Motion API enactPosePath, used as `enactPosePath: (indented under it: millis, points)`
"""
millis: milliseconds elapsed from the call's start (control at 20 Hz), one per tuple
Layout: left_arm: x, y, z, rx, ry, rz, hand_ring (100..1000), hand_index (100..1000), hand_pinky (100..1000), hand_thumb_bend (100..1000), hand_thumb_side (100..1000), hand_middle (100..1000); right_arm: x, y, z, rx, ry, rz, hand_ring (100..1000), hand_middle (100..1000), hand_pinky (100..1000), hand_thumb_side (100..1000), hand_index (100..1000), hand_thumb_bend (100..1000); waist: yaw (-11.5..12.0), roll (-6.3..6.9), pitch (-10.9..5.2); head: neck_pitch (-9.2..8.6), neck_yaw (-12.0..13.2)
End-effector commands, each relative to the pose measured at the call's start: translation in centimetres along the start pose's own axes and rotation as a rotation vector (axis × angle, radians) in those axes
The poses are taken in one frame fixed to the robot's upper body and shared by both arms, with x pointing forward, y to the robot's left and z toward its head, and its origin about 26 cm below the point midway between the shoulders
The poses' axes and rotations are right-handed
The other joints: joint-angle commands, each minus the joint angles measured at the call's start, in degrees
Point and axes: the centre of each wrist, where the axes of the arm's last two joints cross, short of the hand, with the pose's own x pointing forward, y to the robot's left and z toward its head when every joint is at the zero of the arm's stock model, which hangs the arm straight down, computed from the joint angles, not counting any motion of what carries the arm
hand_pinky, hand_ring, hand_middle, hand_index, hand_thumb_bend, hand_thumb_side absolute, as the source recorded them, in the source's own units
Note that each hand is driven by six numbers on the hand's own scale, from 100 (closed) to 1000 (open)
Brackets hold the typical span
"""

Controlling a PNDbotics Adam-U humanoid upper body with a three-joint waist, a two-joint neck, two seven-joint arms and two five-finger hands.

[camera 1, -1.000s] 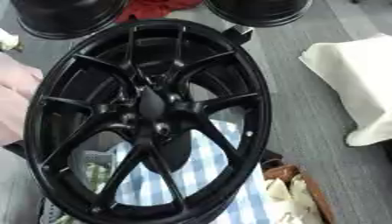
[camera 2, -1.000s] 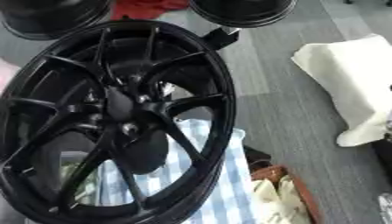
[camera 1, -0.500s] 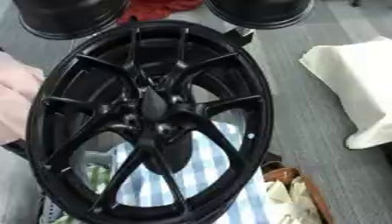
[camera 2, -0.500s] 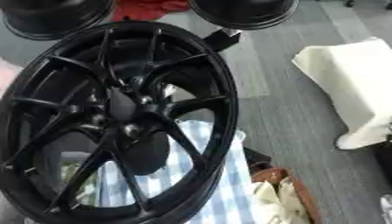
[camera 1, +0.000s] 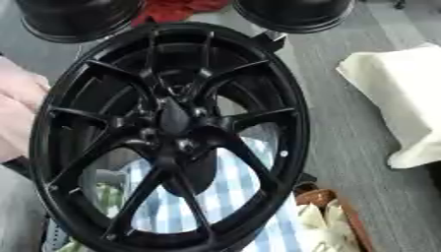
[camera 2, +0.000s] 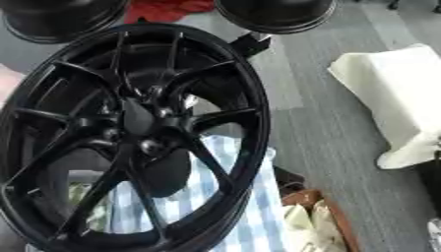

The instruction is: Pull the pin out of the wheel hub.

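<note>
Black wheel hub fills centre view, tilted, over blue-checked cloth. Pin can't be made out among the spokes. No readable writing. Neither robot hand in view, state unknown. White cloth lies right on grey floor.

Neither the left hand nor the right hand shows in either eye view. A dark sliver at the right eye view's right edge might be the right arm; that cannot be told.
</note>
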Motion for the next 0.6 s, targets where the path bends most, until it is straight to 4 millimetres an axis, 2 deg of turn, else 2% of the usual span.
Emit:
enactPosePath:
  millis: [50, 400, 600]
  points:
    - [0.53, 1.85, 1.04, 0.021, 0.0, -0.029, 832, 900, 831, 117, 450, 836, 0.53, -0.16, -0.5, 0.003, -0.028, 0.003, 723, 756, 820, 468, 648, 100, 0.17, 0.06, -0.8, -1.0, -0.23]
    - [0.65, 1.92, 0.99, 0.03, -0.013, -0.022, 819, 882, 820, 100, 438, 816, 0.52, -0.19, -0.49, 0.0, -0.029, 0.003, 724, 757, 821, 469, 649, 100, 0.05, 0.17, -0.87, -1.2, -0.31]
    - [1.37, 1.92, 0.76, 0.062, -0.073, -0.009, 794, 855, 800, 100, 455, 787, 0.52, -0.24, -0.52, -0.001, -0.031, 0.004, 724, 757, 821, 468, 649, 100, 0.11, 0.08, -0.89, -1.18, -0.37]
